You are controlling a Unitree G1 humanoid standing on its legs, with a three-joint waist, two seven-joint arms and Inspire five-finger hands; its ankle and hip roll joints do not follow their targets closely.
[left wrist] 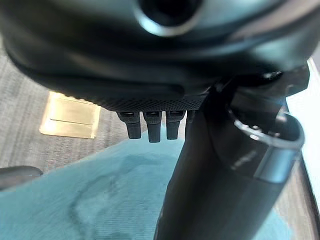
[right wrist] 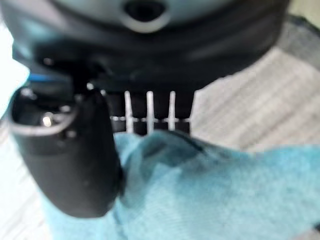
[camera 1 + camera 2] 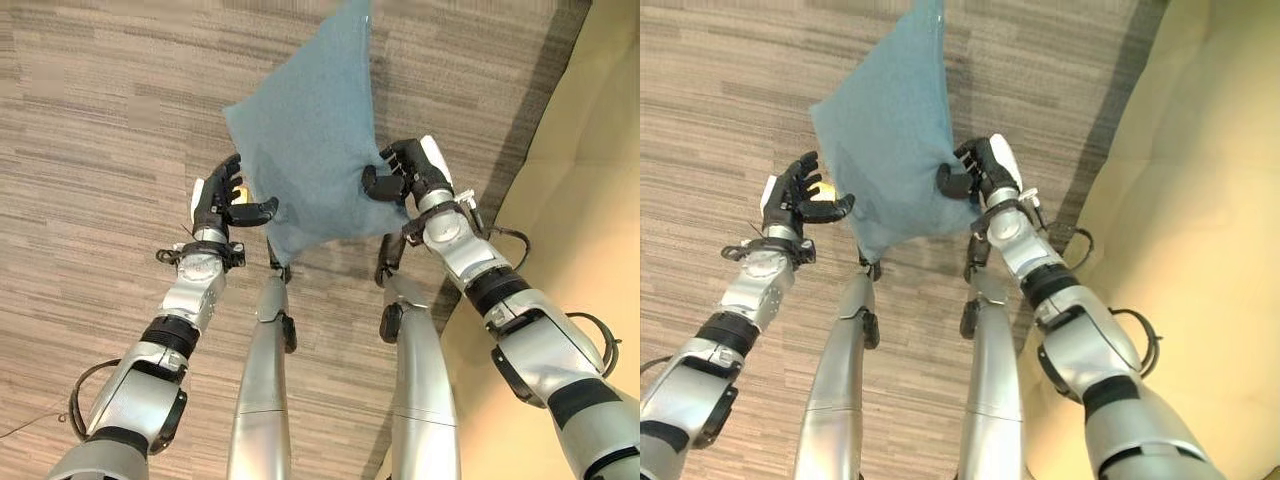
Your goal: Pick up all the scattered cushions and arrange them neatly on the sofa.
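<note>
right hand (image 3: 400, 178) is clamped on one edge of the teal cushion (image 3: 310, 140), thumb and fingers pinching the fabric, so the cushion hangs in the air over the carpet floor (image 3: 90, 120), not resting on anything. left hand (image 3: 225, 200) sits just beside the opposite edge with fingers spread, released, not gripping. beige sofa (image 3: 590, 200) runs along the robot's right, and the bit that's visible has nothing on it yet. so i'd say this one's picked up but not placed, early going. can't tell if more cushions are lying around. no containers here.
</note>
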